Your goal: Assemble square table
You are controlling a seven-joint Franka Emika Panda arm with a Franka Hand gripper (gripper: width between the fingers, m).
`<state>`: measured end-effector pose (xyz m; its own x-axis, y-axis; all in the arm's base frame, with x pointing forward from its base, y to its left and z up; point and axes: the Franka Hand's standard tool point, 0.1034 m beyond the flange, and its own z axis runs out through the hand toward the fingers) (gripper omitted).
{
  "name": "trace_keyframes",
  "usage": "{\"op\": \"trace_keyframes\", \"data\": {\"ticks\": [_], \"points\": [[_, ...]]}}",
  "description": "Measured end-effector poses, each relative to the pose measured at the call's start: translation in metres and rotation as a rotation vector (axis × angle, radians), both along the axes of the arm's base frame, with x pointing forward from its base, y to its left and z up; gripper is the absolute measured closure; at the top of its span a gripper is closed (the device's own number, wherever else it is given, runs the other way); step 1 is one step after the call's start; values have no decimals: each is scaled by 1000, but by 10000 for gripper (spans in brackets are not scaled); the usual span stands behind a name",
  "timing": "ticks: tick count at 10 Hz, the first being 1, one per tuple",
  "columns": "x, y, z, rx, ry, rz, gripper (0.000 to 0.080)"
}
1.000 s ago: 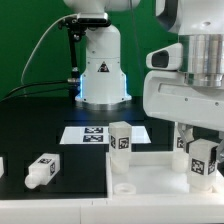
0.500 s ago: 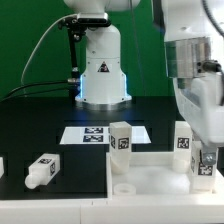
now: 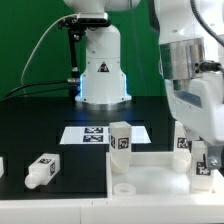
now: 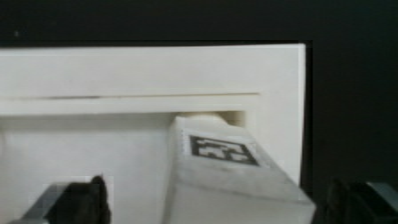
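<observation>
The white square slab (image 3: 150, 168) lies at the front right, seen also in the wrist view (image 4: 143, 70). One white tagged leg (image 3: 120, 138) stands upright at its back left corner and another (image 3: 183, 138) at the back right. A third leg (image 3: 40, 170) lies on the black table at the exterior view's left. A fourth leg (image 3: 203, 173) stands at the slab's right side, partly hidden by my gripper (image 3: 207, 162). In the wrist view this leg (image 4: 222, 150) sits between my fingers (image 4: 80, 200), which stand apart around it. My gripper (image 4: 222, 205) is open.
The marker board (image 3: 88, 133) lies flat on the table behind the slab. The robot base (image 3: 102, 75) stands at the back with cables beside it. A green wall closes the back.
My gripper has opened over the right-hand leg. The fingers now straddle it. That leg has turned; the other legs and slab have not moved.
</observation>
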<state>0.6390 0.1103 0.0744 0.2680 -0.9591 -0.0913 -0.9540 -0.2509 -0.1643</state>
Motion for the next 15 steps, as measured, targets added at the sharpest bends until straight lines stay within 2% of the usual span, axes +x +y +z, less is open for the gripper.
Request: {"op": "trace_keyframes", "data": {"ticks": [1,4,5,6,7,8,9,10,11,12,15], "points": [[0,-2,-1,-18,-23,176,157],[0,-3,-2,-42,-40,320,151],[1,-3,-1,-75,-52,456,150],[5,0,5,-145,-69,721,150],[8,2,8,-165,-76,822,150],[8,0,6,-160,-73,782,150],[8,0,6,-159,-71,766,240],[7,0,6,-153,-67,726,422],[7,0,5,-147,-60,669,422],[6,-4,4,-141,-49,600,507],[5,-9,3,-98,-11,235,507]]}}
